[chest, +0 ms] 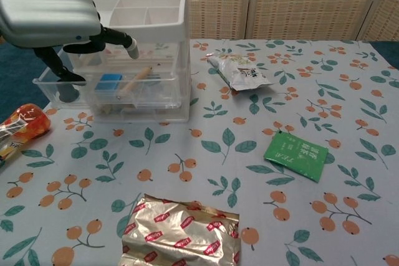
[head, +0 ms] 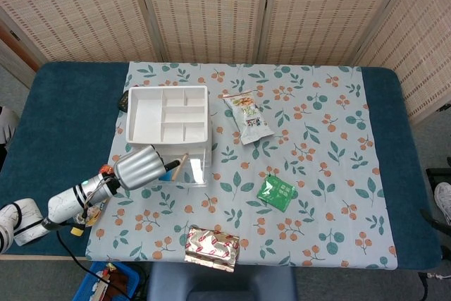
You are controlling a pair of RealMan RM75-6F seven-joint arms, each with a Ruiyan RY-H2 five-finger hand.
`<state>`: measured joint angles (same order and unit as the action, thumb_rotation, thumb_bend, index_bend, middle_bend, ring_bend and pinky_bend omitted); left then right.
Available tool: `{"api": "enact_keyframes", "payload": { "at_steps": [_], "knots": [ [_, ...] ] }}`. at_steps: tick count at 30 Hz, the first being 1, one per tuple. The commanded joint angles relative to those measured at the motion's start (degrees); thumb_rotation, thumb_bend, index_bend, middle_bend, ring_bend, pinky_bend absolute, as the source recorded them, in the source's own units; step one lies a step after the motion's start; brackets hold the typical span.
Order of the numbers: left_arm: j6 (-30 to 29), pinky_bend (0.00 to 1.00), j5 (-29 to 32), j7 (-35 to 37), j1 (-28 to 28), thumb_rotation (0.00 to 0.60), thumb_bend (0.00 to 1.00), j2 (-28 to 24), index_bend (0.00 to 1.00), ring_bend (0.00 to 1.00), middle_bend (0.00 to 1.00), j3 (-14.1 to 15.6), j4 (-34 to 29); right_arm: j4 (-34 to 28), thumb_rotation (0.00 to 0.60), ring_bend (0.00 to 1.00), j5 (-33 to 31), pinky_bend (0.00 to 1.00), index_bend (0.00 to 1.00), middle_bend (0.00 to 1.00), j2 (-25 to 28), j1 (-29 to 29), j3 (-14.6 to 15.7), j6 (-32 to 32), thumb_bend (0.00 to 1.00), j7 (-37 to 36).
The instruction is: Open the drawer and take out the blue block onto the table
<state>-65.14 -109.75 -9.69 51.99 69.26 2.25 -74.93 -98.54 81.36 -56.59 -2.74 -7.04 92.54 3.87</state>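
Note:
The white-topped clear drawer unit (head: 168,114) (chest: 143,10) stands at the table's left. Its lower clear drawer (head: 192,173) (chest: 143,101) is pulled out toward me. Inside lies the small blue block (chest: 110,80), next to a wooden stick (chest: 134,80). My left hand (head: 138,167) (chest: 48,14) hovers over the drawer's left end, fingers spread and reaching down. One fingertip (chest: 66,89) sits just left of the block and another (chest: 129,48) above it, and nothing is gripped. In the head view the hand hides part of the block. My right hand shows in neither view.
A snack packet (head: 248,116) (chest: 239,71) lies right of the unit, a green tea sachet (head: 275,192) (chest: 295,155) further right, and a gold foil packet (head: 212,248) (chest: 181,232) near the front edge. An orange wrapper (chest: 22,124) lies front left.

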Motion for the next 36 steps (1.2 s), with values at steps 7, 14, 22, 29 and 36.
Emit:
{"api": "enact_keyframes", "payload": {
  "at_steps": [7, 14, 22, 29, 36],
  "knots": [
    [0.8, 1.00, -0.6, 0.9, 0.7, 0.600, 0.00, 0.6, 0.30, 0.92, 0.86, 0.5, 0.3, -0.3, 0.600, 0.03, -0.1, 0.13, 0.00, 0.08, 0.0, -0.3, 0.1, 0.3, 0.09, 0.2],
    [1.9, 1.00, -0.6, 1.1, 1.3, 0.600, 0.00, 0.9, 0.35, 0.92, 0.86, 0.7, 0.6, -0.4, 0.600, 0.03, 0.0, 0.13, 0.00, 0.08, 0.1, -0.3, 0.0, 0.4, 0.09, 0.4],
    [2.3, 1.00, -0.7, 1.2, 1.8, 0.600, 0.00, 0.9, 0.39, 0.92, 0.86, 0.8, 0.4, -0.2, 0.600, 0.03, -0.2, 0.13, 0.00, 0.08, 0.0, -0.3, 0.0, 0.4, 0.09, 0.1],
    [3.0, 1.00, -0.9, 1.1, 2.4, 0.600, 0.00, 1.1, 0.41, 0.92, 0.86, 1.0, 0.2, 0.1, 0.600, 0.03, -0.3, 0.13, 0.00, 0.08, 0.0, -0.4, 0.0, 0.5, 0.09, -0.1],
    [3.7, 1.00, -0.8, 1.2, 3.1, 0.600, 0.00, 1.4, 0.42, 0.92, 0.86, 1.0, 0.3, 0.4, 0.600, 0.03, -0.5, 0.13, 0.00, 0.08, -0.1, -0.6, -0.1, 0.6, 0.09, -0.5]
  ]
}}
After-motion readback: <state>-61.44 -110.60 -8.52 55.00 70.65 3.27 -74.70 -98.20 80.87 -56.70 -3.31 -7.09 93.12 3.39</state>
